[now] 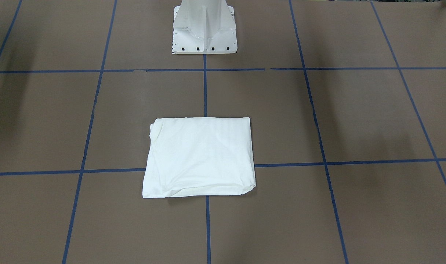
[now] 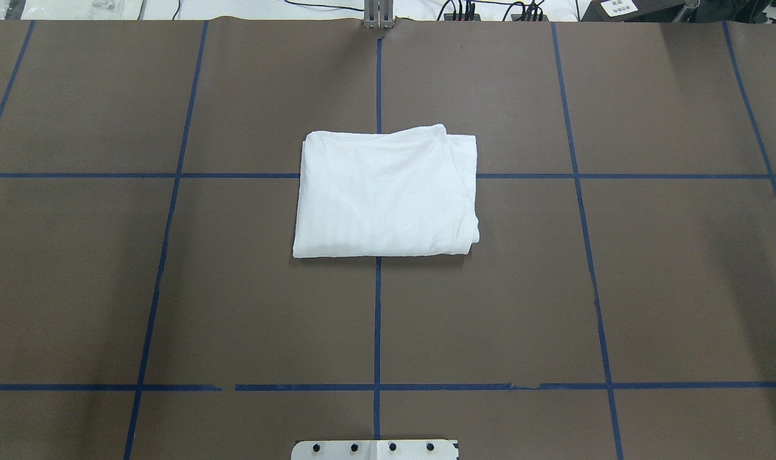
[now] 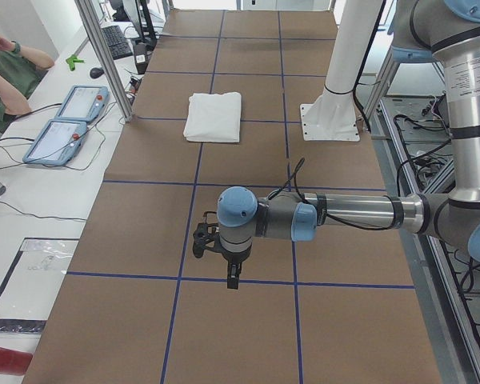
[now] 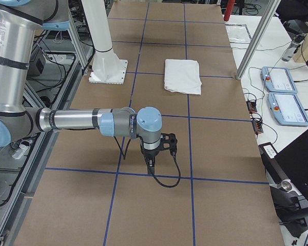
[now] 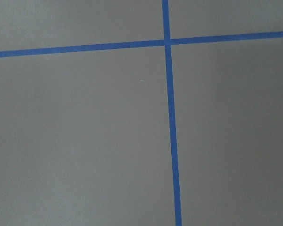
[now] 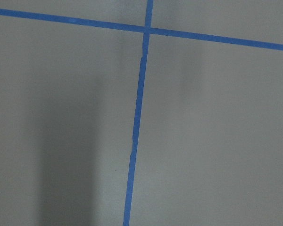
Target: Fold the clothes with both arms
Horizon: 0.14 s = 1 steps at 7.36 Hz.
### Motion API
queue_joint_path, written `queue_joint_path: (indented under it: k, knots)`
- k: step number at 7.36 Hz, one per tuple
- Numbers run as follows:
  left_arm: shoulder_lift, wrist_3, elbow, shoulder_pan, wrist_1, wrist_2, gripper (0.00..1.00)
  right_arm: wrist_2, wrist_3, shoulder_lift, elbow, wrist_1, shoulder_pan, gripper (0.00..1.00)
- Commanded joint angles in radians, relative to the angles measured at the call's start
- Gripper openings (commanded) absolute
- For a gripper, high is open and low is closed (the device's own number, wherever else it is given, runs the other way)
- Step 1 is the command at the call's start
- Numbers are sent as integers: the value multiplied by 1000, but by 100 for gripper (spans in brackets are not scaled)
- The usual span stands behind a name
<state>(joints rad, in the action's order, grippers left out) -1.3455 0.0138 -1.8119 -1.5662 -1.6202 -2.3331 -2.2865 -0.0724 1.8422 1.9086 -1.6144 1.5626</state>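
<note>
The white shirt (image 1: pixel 199 157) lies folded into a neat rectangle at the middle of the brown table, over a crossing of blue tape lines; it also shows in the overhead view (image 2: pixel 388 191) and both side views (image 3: pixel 214 116) (image 4: pixel 183 76). Printed labels show on the arms in the side views. My left gripper (image 3: pixel 233 276) hangs from the near arm in the left view, pointing down above bare table, far from the shirt. My right gripper (image 4: pixel 151 163) hangs the same way in the right view. I cannot tell whether either is open or shut. Both wrist views show only table and tape.
The white pedestal base (image 1: pixel 205 29) stands at the robot's side of the table (image 2: pixel 375 449). Blue tape lines (image 2: pixel 377 319) divide the brown surface into squares. An operator (image 3: pixel 4 76) and teach pendants (image 3: pixel 64 120) (image 4: pixel 282 92) are beyond the table's far edge.
</note>
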Motion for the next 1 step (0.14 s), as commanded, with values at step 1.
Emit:
queue_joint_path:
  k: [1]
  knots:
    - [-1, 0, -1, 0, -3, 0, 100, -31, -1, 5, -5, -1, -1, 100]
